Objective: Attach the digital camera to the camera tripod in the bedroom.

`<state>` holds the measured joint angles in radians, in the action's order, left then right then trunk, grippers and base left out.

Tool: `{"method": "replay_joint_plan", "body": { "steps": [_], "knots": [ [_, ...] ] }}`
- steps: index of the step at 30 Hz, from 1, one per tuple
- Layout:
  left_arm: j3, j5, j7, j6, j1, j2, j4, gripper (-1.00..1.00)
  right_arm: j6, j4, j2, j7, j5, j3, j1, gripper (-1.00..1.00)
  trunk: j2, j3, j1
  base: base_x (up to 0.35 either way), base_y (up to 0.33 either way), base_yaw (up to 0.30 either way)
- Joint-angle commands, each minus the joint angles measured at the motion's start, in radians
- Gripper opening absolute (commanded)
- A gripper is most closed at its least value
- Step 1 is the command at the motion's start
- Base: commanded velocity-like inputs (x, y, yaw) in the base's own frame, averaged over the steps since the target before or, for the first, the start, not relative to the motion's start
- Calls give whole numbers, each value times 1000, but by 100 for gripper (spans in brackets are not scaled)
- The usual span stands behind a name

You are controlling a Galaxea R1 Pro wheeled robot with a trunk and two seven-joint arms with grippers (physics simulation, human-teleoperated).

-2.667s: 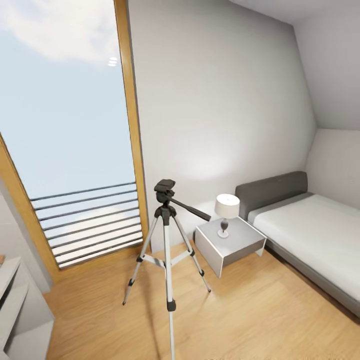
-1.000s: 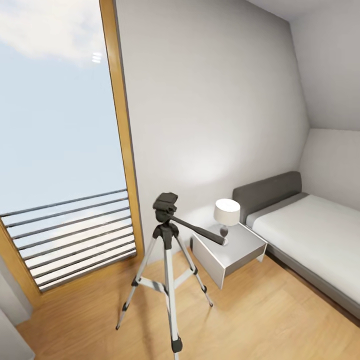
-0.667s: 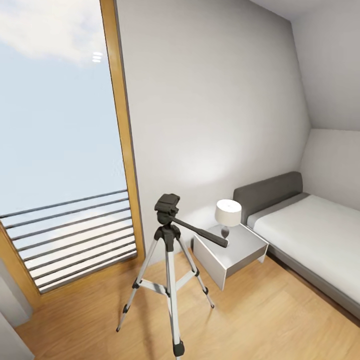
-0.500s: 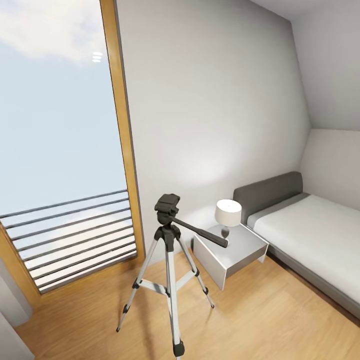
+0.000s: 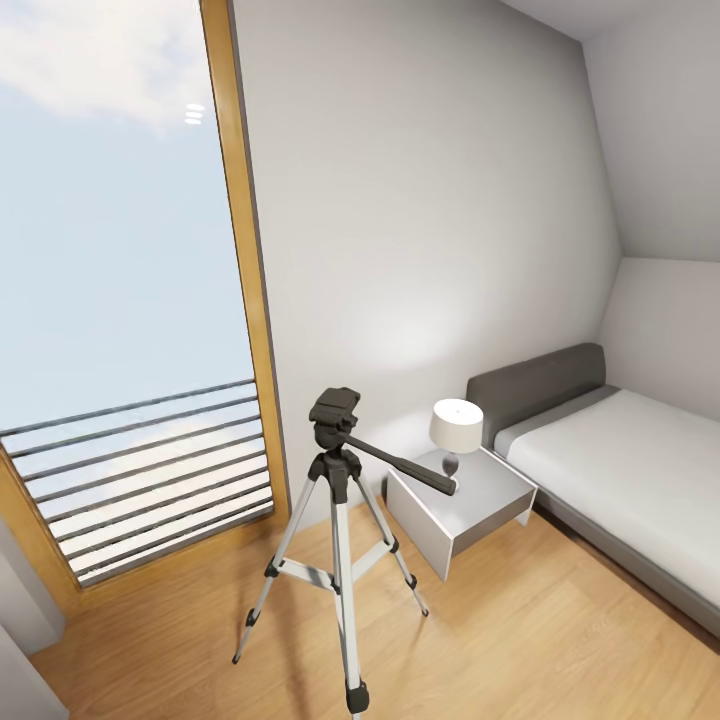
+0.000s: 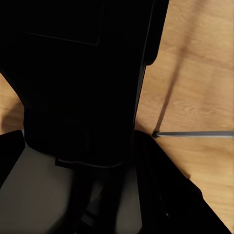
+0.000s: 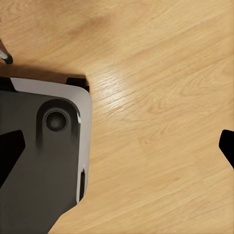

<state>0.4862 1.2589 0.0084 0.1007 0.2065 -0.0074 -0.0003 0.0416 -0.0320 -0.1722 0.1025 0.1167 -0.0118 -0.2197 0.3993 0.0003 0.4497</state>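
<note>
in the head view the camera tripod [image 5: 338,520] stands by the nightstand [image 5: 460,508]; right tool [image 7: 117,146] gapes wide over floor.

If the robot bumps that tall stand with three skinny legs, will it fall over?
It might. The camera tripod is tall, on thin silver legs, with a black head on top, so a push up high would probably tip it. The wood floor looks smooth, so a nudge down low might slide its feet instead. It probably feels light for its height.
</note>
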Motion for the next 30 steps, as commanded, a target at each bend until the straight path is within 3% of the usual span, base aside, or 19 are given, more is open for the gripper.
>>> {"method": "replay_joint_plan", "body": {
  "steps": [1, 16, 30],
  "knots": [
    [9, 5, 2, 2, 0, 0, 0, -100, 4, -3, -1, 2, 9, -2, -1, 100, 1, 0, 0, 0, 0, 0],
    [9, 5, 2, 2, 1, -1, 0, -100, -6, -3, 8, -1, 10, -1, -1, 100, 1, 0, 0, 0, 0, 0],
    [9, 5, 2, 2, 0, -3, 0, -100, -5, -3, 7, -6, 9, -2, -1, 100, 1, 0, 0, 0, 115, 0]
  ]
}}
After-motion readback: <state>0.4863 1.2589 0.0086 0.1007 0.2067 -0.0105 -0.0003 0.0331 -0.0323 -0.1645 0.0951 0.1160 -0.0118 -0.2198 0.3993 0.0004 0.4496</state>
